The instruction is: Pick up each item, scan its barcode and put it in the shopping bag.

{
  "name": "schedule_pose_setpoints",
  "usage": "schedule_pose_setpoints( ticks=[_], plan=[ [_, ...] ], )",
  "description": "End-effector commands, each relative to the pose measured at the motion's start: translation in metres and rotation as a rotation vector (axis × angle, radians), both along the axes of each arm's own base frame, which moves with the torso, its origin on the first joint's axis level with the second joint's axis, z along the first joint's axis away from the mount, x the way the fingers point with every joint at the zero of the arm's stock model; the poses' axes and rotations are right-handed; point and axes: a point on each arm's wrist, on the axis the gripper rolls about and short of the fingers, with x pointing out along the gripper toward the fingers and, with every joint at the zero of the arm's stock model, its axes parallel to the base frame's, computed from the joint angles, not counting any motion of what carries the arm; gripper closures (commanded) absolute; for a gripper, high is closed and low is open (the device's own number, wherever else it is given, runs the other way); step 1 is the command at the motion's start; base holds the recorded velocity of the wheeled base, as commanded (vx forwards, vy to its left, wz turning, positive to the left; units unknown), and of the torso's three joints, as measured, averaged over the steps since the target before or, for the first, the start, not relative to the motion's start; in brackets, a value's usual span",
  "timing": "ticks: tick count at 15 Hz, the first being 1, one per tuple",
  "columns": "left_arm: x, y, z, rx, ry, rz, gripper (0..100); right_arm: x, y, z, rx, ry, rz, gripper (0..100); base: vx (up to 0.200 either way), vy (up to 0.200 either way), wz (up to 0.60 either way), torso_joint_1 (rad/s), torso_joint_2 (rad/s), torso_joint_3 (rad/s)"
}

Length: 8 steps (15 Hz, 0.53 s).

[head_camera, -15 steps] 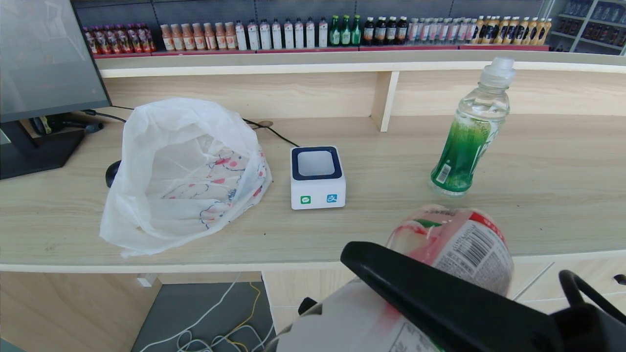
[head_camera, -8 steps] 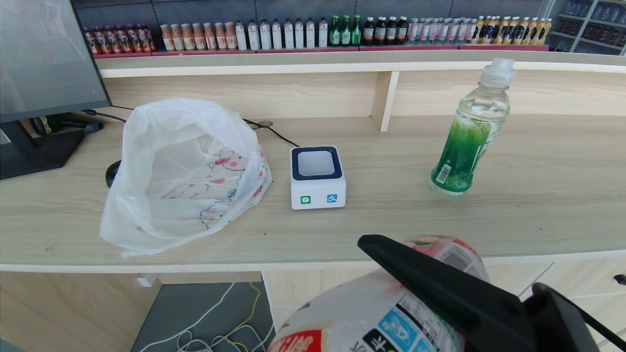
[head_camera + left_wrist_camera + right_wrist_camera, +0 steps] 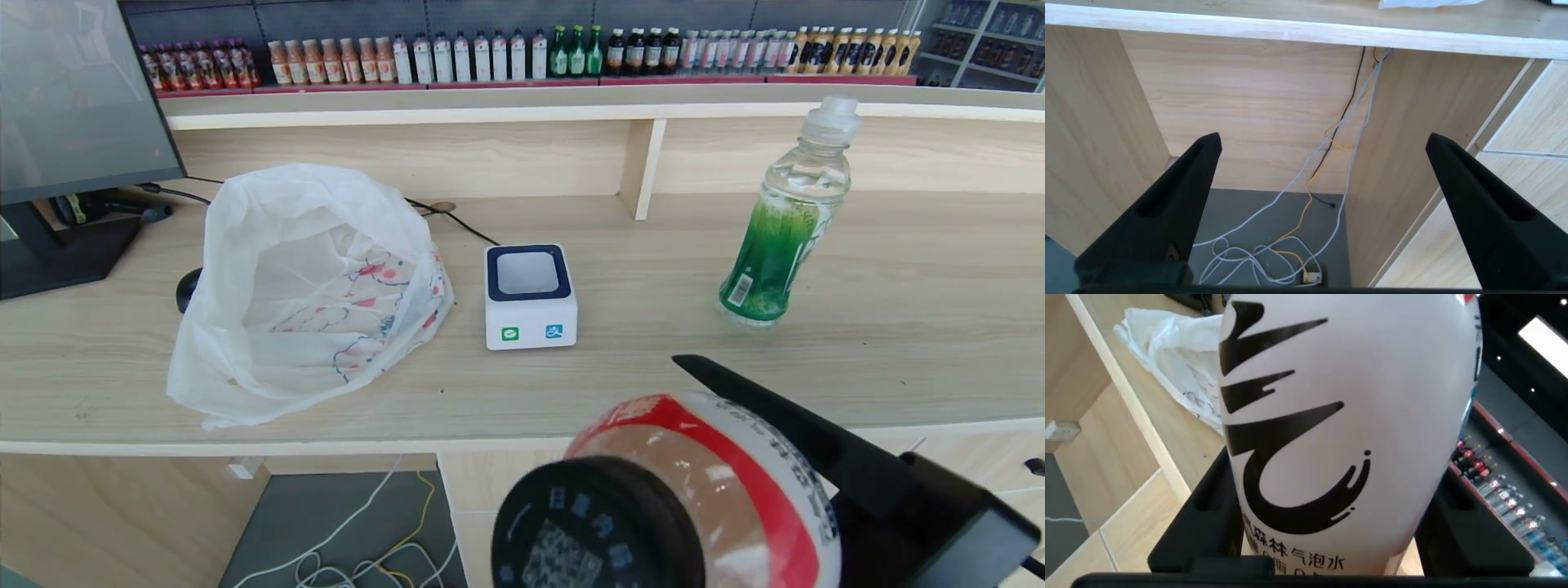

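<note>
My right pincer (image 3: 1331, 523) pinches the black-capped drink bottle (image 3: 710, 482) by the counter's (image 3: 571, 392) near edge, on the near side of the scanner (image 3: 530, 296). My left pincer (image 3: 1323, 188) hangs spread below the counter.

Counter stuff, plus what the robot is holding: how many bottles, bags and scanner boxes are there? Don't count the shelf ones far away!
Bottles: 2 (green bottle standing on the counter, black-capped bottle in the right gripper)
Shopping bag: 1
Scanner: 1
Total: 4
</note>
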Motion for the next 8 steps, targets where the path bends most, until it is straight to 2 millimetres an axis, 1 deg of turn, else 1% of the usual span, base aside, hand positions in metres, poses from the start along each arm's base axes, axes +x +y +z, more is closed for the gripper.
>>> schedule_pose_setpoints(
  ticks=[1, 3, 4, 5, 6, 8],
  plan=[
    [0.000, 0.000, 0.000, 0.000, -0.001, 0.000, 0, 0.006, -0.005, -0.011, 0.000, 0.064, -0.011, 100, 0.000, 0.000, 0.00, 0.000, 0.00, 0.000],
    [0.000, 0.000, 0.000, 0.000, -0.001, 0.000, 0, 0.010, -0.010, -0.021, 0.012, 0.129, -0.014, 100, 0.000, 0.000, 0.00, 0.000, 0.00, 0.000],
    [0.000, 0.000, 0.000, 0.000, -0.001, 0.000, 0, 0.023, -0.019, -0.022, 0.027, 0.145, -0.055, 100, 0.000, 0.000, 0.00, 0.000, 0.00, 0.000],
    [0.000, 0.000, 0.000, 0.000, -0.001, 0.000, 0, 0.025, -0.022, -0.022, 0.034, 0.144, -0.039, 100, 0.000, 0.000, 0.00, 0.000, 0.00, 0.000],
    [0.000, 0.000, 0.000, 0.000, -0.001, 0.000, 0, 0.031, -0.025, -0.022, 0.036, 0.148, -0.062, 100, 0.000, 0.000, 0.00, 0.000, 0.00, 0.000],
    [0.000, 0.000, 0.000, 0.000, -0.001, 0.000, 0, 0.039, -0.026, -0.018, 0.150, 0.226, -0.058, 100, 0.000, 0.000, 0.00, 0.000, 0.00, 0.000]
  ],
)
